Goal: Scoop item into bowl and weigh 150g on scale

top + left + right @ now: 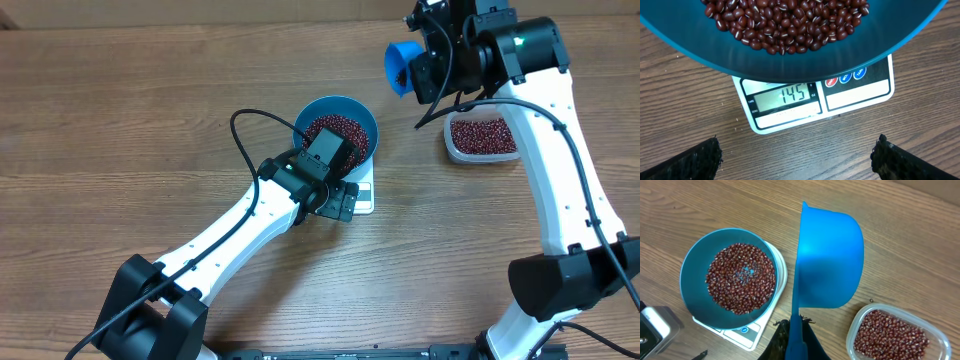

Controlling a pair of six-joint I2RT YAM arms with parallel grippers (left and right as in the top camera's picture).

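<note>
Small dark red-brown beans [740, 277] lie in the round bright blue bowl [686, 275] on the flat white scale [855, 92], just beyond the left end effector [797, 162], whose fingers stand apart. The right end effector [792, 337] is clamped on the blue plastic scoop [832, 260], right of the bowl. The scoop's inside is partly hidden.

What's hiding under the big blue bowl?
A white scale sits under the bowl. Only its front edge with the display pokes out; the bowl covers the rest of its top.

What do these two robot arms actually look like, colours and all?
The left arm and right arm are smooth white tubes joined by bulky black joints. Thin black cables loop alongside them. A small green light glows on the right arm's black housing. The left gripper has black, rough-textured fingers.
</note>
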